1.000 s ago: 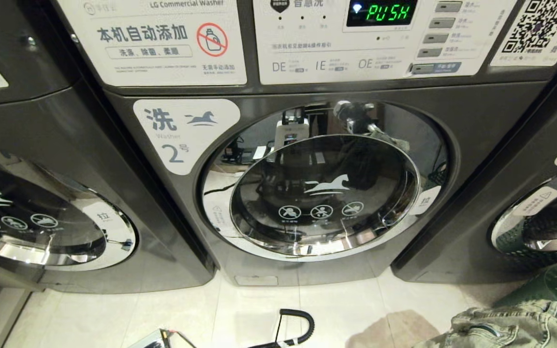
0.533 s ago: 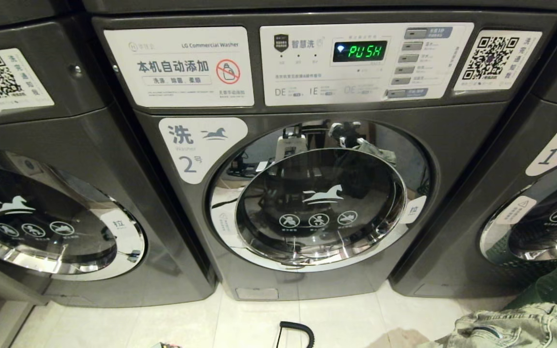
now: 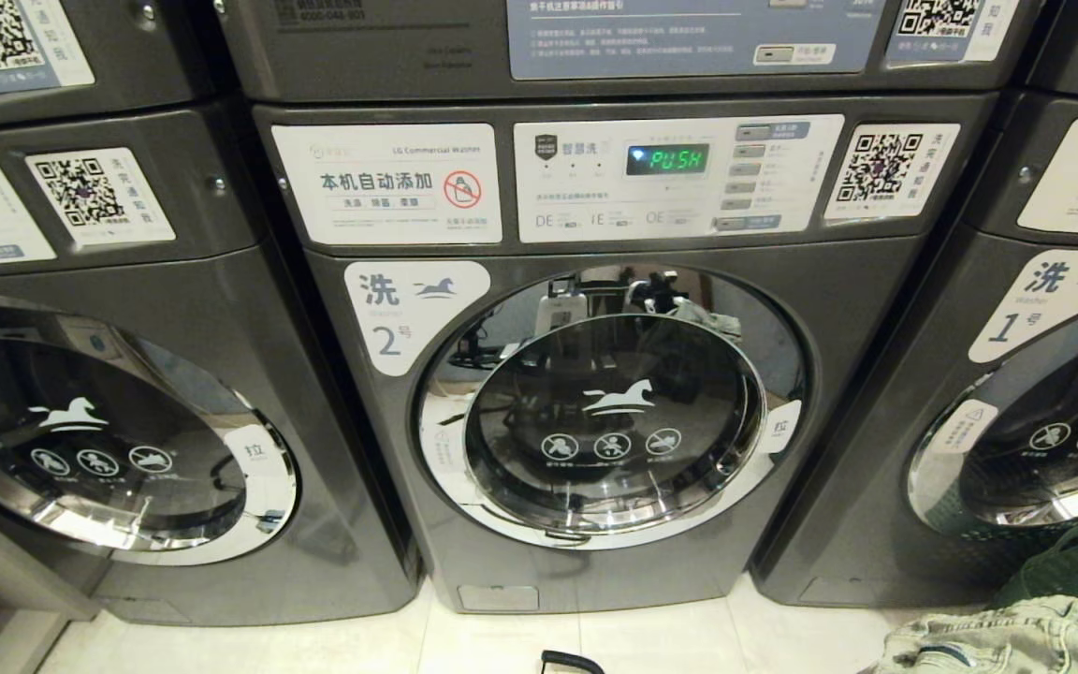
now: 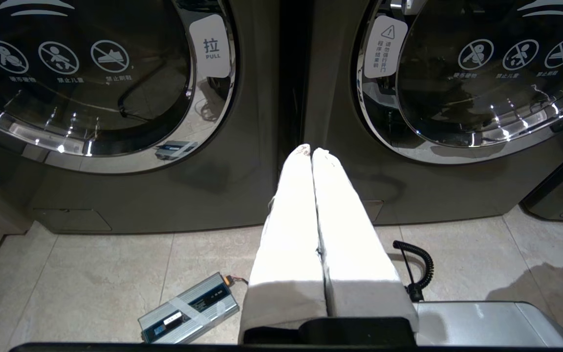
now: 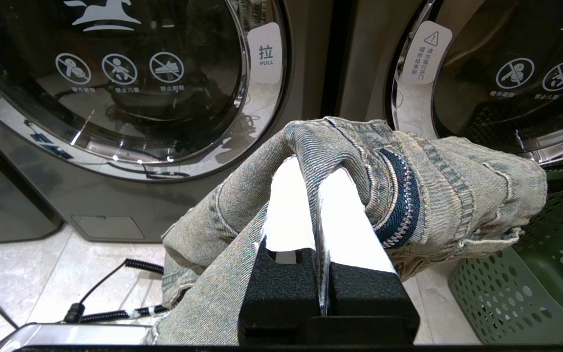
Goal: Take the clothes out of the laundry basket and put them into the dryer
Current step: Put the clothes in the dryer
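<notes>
A faded denim garment is draped over my right gripper, which is shut on a fold of it, low in front of the washers. In the head view the same denim shows at the bottom right corner. The dark green laundry basket stands on the floor just beside the held denim, and its rim shows in the head view. My left gripper is shut and empty, pointing at the gap between two washers. Of the dryer only a lower panel strip above washer 2 shows; its door is out of view.
Washer 2 with a horse emblem stands straight ahead with its door closed, and similar washers flank it. On the tiled floor lie a silver box and a coiled black cable.
The head view has swung upward: the washers sit lower in the picture and the upper machine's panel has come into view. The things themselves have not moved.
</notes>
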